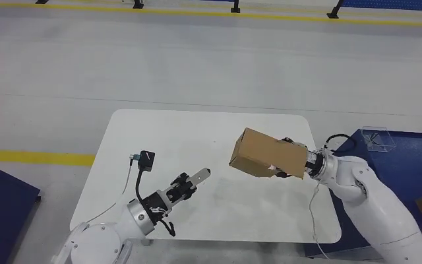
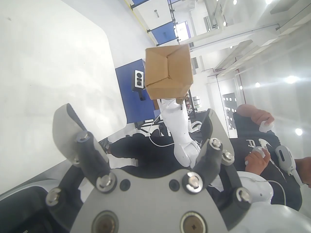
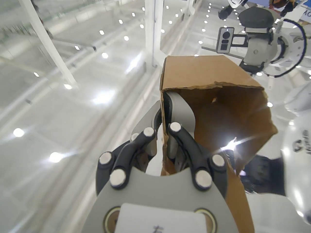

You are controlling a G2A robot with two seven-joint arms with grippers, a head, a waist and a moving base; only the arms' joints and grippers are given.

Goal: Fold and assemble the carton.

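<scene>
A brown cardboard carton (image 1: 267,153) hangs in the air above the right part of the white table (image 1: 165,132), lying on its side. My right gripper (image 1: 290,173) is shut on one wall of the carton (image 3: 211,73) at its open end, one finger (image 3: 179,109) inside and one outside. Seen from the left wrist, the carton (image 2: 168,71) presents its far end with the flaps folded shut. My left gripper (image 1: 196,178) is over the table's front middle, open and holding nothing, well apart from the carton; its fingertips (image 2: 65,115) are spread wide.
A blue surface (image 1: 382,155) stands beside the table's right edge with a clear plastic box (image 1: 378,137) on it. A person's hands with controllers (image 2: 264,124) are behind the robot. The table's left and far parts are bare.
</scene>
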